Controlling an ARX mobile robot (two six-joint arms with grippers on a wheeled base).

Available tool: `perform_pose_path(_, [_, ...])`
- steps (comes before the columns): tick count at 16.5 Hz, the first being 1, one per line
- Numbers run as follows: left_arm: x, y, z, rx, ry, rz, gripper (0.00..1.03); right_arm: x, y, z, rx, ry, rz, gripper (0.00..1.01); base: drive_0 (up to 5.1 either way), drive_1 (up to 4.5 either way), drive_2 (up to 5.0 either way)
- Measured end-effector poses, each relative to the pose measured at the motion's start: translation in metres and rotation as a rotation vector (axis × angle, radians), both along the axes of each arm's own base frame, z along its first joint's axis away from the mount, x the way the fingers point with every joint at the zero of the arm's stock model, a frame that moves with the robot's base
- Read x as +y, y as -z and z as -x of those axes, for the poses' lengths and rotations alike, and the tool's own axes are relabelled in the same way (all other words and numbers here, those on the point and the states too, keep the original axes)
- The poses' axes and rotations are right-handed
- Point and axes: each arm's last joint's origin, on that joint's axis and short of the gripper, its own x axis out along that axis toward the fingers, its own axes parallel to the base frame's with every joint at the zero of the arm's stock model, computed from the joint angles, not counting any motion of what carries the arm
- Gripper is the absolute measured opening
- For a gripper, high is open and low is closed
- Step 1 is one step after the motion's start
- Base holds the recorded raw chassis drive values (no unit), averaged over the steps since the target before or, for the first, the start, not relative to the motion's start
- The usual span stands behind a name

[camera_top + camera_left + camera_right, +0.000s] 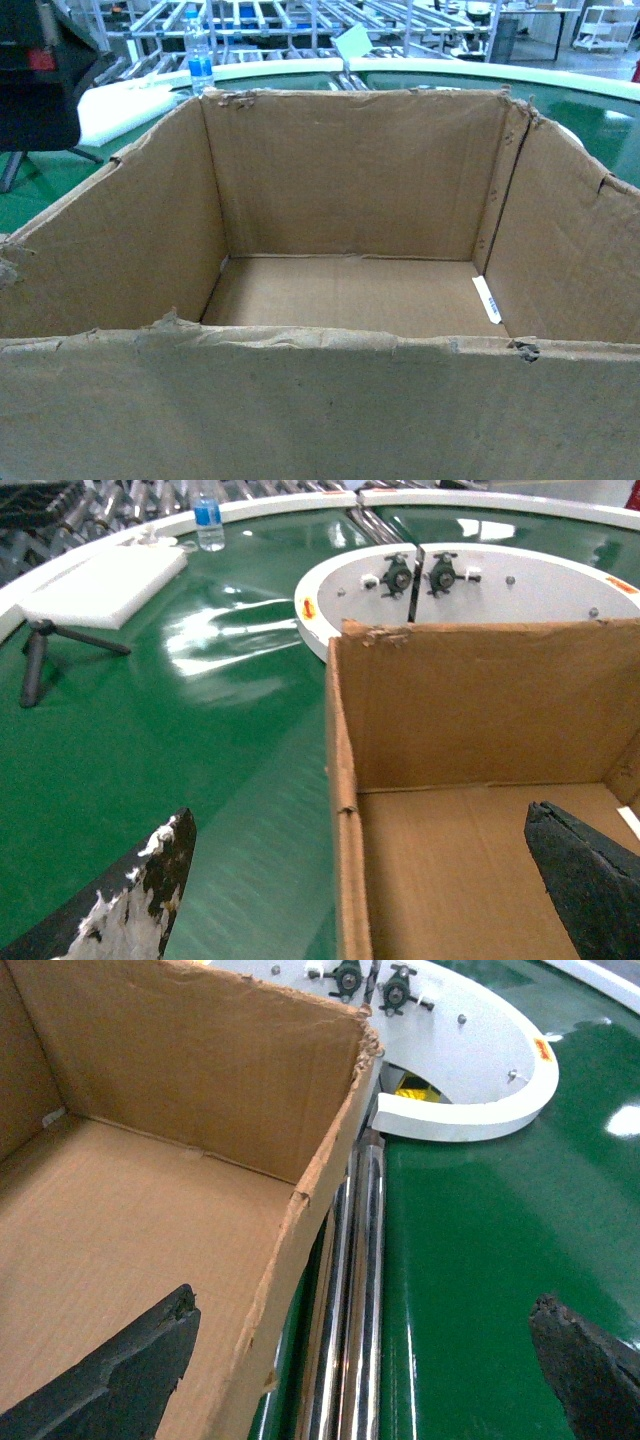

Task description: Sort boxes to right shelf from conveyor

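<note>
Box [340,290] walls are straddled by both spread pincers, left [360,880] at 9 o'clock, right [365,1360] at 3 o'clock, above the conveyor [150,740].

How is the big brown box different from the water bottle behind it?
The cardboard box is brown, wide and open on top, with ragged torn edges; the water bottle is clear, thin and tall, with a blue label. The box fills most of the head view; the bottle looks tiny, far behind. Both stand upright.
</note>
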Motion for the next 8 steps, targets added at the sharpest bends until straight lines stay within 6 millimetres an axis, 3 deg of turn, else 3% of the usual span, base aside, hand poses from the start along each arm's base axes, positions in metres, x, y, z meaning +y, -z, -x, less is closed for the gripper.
perform_pose_path(1, [-0.003, 0.002, -0.002, 0.046, -0.008, 0.016, 0.98, 0.005, -0.003, -0.007, 0.040, -0.005, 0.023, 0.98, 0.0, 0.00, 0.0])
perform_pose_path(4, [-0.008, 0.016, -0.005, 0.142, -0.043, 0.055, 0.98, 0.012, 0.013, -0.022, 0.205, 0.003, 0.070, 0.98, 0.0, 0.00, 0.0])
perform_pose_path(8, [-0.010, 0.026, -0.008, 0.200, -0.052, 0.090, 0.98, 0.014, 0.017, -0.031, 0.273, 0.018, 0.041, 0.98, 0.0, 0.00, 0.0])
